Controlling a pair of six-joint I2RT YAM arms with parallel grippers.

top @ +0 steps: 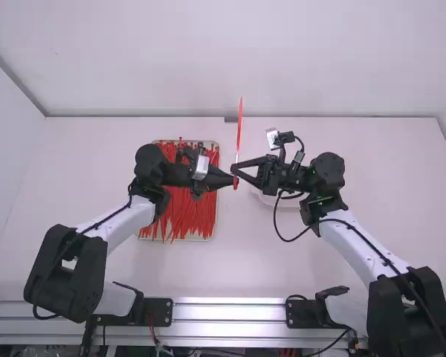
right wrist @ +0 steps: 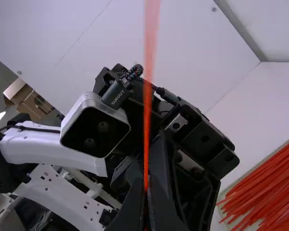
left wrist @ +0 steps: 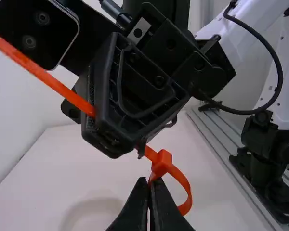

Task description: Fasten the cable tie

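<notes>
Cable tie (left wrist: 160, 159): probably light, springy, slick. Left pincer (left wrist: 149, 182) clamps the loop beside its head; right pincer (right wrist: 145, 185) clamps the tail, pointing 12 o'clock. Best held near the head.

White links (top: 357, 239), blk joints (top: 328, 172), blk cables (left wrist: 279, 72).

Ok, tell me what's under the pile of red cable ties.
A tan board, its edges showing; the pile and the left arm hide the rest.

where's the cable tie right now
In the high view the red cable tie is held over the middle of the table, between the left gripper and right gripper, just right of the tray of spare ties.
</notes>
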